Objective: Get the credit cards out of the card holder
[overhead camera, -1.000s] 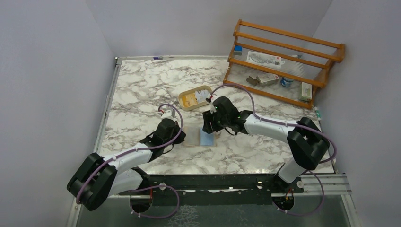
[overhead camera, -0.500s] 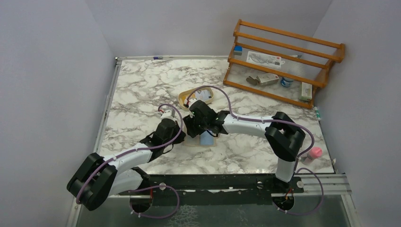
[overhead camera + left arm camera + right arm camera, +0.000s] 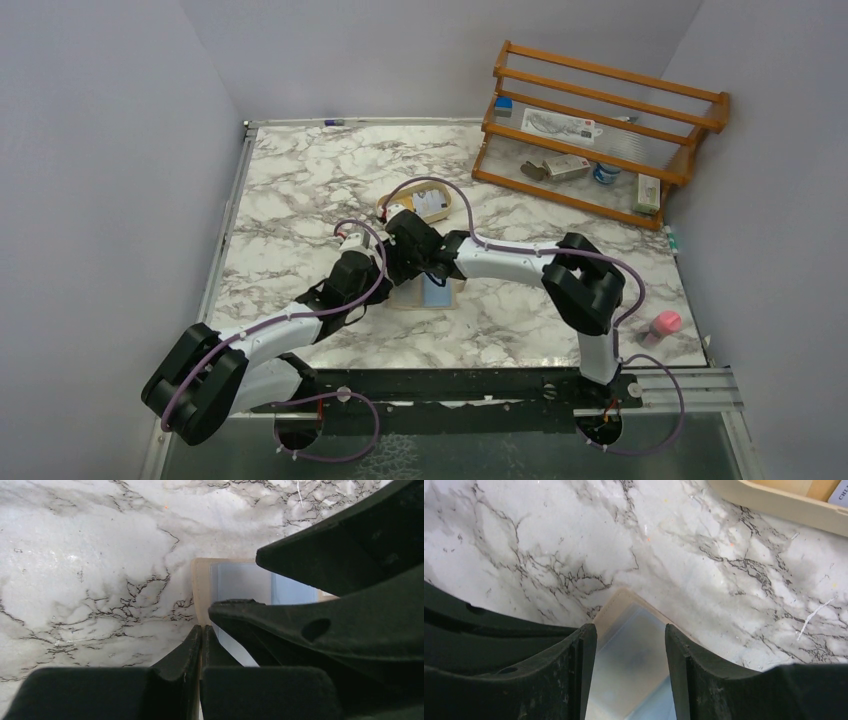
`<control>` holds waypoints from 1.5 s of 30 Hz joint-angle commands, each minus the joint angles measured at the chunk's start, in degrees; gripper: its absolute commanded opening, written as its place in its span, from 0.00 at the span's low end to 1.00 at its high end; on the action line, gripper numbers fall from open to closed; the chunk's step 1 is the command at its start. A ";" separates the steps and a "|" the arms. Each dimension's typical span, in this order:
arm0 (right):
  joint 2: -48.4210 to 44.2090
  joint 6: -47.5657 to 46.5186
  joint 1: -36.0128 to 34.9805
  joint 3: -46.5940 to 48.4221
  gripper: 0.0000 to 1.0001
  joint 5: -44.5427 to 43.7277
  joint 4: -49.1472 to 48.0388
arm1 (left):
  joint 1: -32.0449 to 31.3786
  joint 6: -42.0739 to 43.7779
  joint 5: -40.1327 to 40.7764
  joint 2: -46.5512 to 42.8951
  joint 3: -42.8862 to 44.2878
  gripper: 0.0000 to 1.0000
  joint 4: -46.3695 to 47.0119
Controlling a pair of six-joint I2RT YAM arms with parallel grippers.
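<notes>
card holder [image 3: 428,297] lies open on the table [image 3: 300,190], toward its near edge. left gripper [image 3: 201,642], pressed together, sits at its left edge, likely steadying it. right gripper [image 3: 630,635], spread, straddles a pale blue card [image 3: 634,665] for extraction.

Soft, even light falls from above; the marble table [image 3: 300,190] is bright, with only faint shadows under the arms [image 3: 500,262]. In both wrist views the black fingers [image 3: 549,680] sit close and slightly blurred, and the credit cards [image 3: 634,655] show a pale sheen, perhaps glare.
</notes>
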State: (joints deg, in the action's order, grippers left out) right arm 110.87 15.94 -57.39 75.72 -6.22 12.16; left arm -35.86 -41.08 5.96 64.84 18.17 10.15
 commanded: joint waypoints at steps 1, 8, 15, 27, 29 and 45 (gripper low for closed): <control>3.26 -1.13 -0.53 2.87 0.58 -4.20 2.58 | 0.17 -0.03 1.42 -0.73 -0.33 0.00 0.05; 3.75 -0.08 -0.62 0.16 0.58 -4.85 1.86 | 0.17 -0.05 1.47 -0.79 -0.46 0.00 -0.01; 1.48 0.28 -0.61 -4.66 0.58 -5.90 0.98 | 0.17 0.30 1.43 -0.57 0.11 0.00 -0.36; -4.93 0.56 -0.62 -14.12 0.58 -7.51 0.09 | 0.17 -0.14 1.78 -1.09 -0.60 0.00 -0.38; -6.05 0.73 -0.62 -15.07 0.58 -8.00 0.39 | 0.17 -0.14 1.78 -1.07 -0.60 0.00 -0.39; -22.08 2.50 -0.62 -18.69 0.63 -19.57 10.05 | 0.17 -1.29 0.90 -0.60 -1.88 0.00 1.42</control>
State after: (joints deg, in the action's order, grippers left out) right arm 94.32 16.71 -57.69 57.93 -19.27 18.92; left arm -35.86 -41.36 6.04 64.75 17.43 9.15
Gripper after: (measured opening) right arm 0.616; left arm 0.006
